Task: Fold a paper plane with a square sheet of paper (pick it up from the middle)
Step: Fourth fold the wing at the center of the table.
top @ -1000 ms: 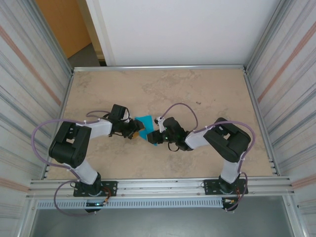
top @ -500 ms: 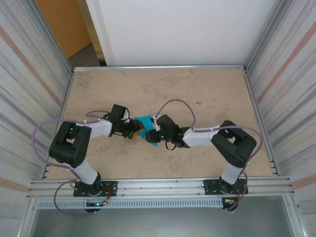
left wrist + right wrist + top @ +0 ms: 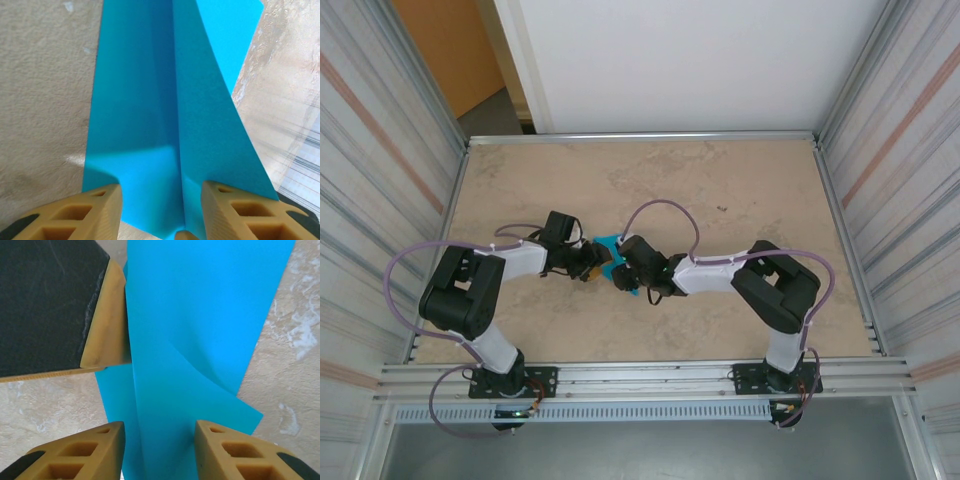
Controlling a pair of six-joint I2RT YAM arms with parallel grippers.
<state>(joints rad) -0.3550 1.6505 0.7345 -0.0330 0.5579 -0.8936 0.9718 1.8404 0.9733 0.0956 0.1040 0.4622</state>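
Top external: square sheet of paper (image 3: 609, 243) lies partly folded on table (image 3: 750, 200), centre. Left gripper (image 3: 160, 189) parted, raised crease straddled, nothing pinched. Right gripper (image 3: 159, 426) parted around loose flap. Flap edge best aligned to crease before pressing; slipping likely otherwise.

The square sheet of paper (image 3: 165, 100) looks thin, smooth and matt. The table (image 3: 720, 180) has a mottled, matt, stone-like top. The right gripper (image 3: 157, 432) has fingers (image 3: 80, 460) of tan, grainy plastic. The near rail (image 3: 640, 376) is dull metal.
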